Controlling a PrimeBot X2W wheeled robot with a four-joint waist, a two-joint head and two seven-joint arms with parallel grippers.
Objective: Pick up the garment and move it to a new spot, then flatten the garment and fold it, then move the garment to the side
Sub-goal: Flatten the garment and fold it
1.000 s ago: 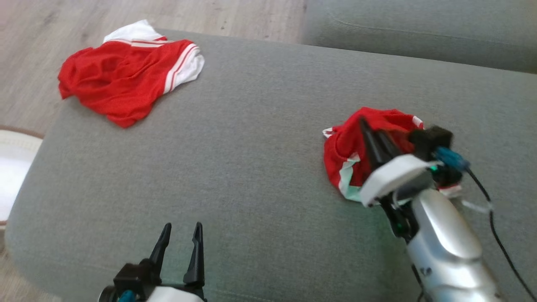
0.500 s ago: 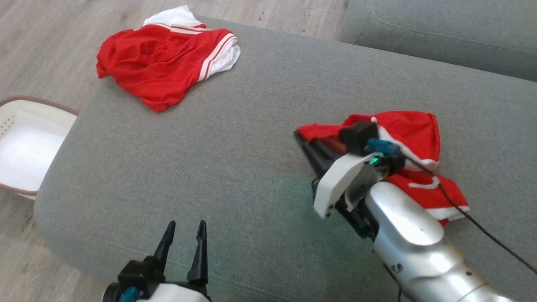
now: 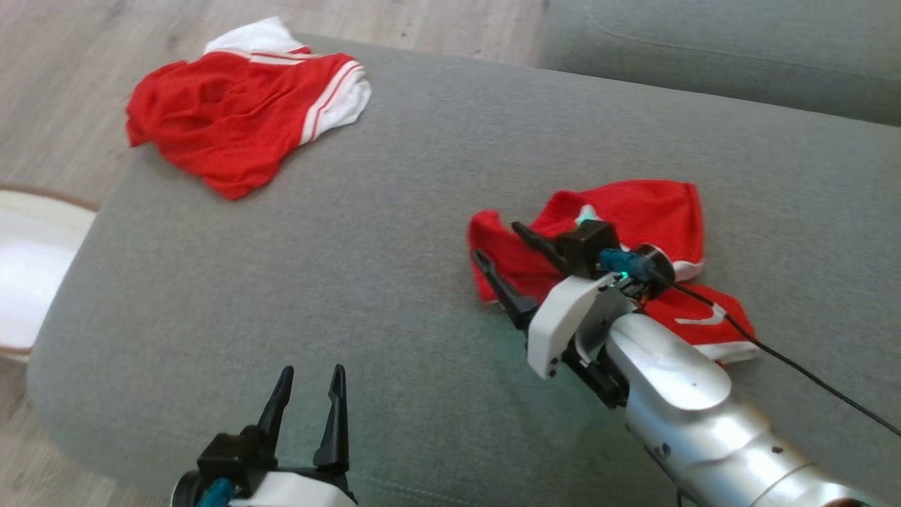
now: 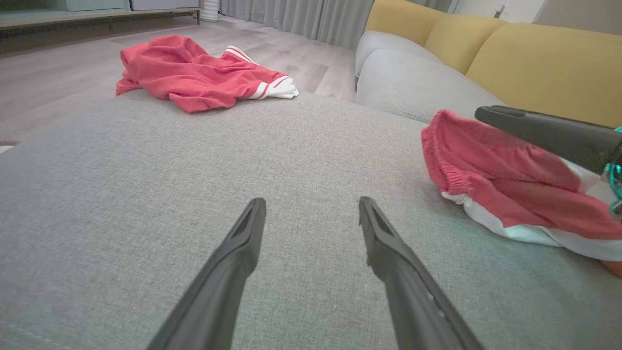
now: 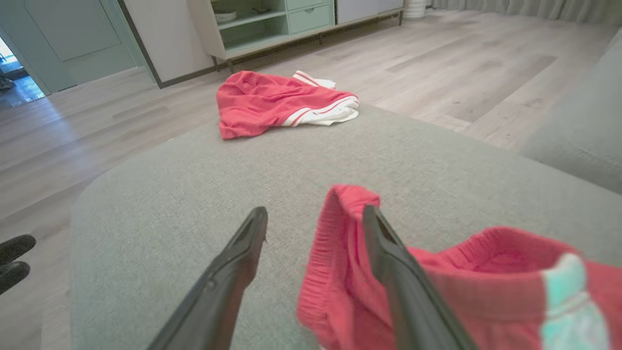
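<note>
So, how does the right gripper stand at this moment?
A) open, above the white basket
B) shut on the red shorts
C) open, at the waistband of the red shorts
C: the right gripper has its fingers spread apart at the elastic waistband of the red shorts, which lie on the grey sofa cushion.

Bare sofa seat (image 3: 394, 232) left of garment (image 3: 633, 211)

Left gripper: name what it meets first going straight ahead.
Probably nothing near: the left gripper points over bare cushion; farther on, perhaps the white hem of the far red garment, though depth is unclear.
</note>
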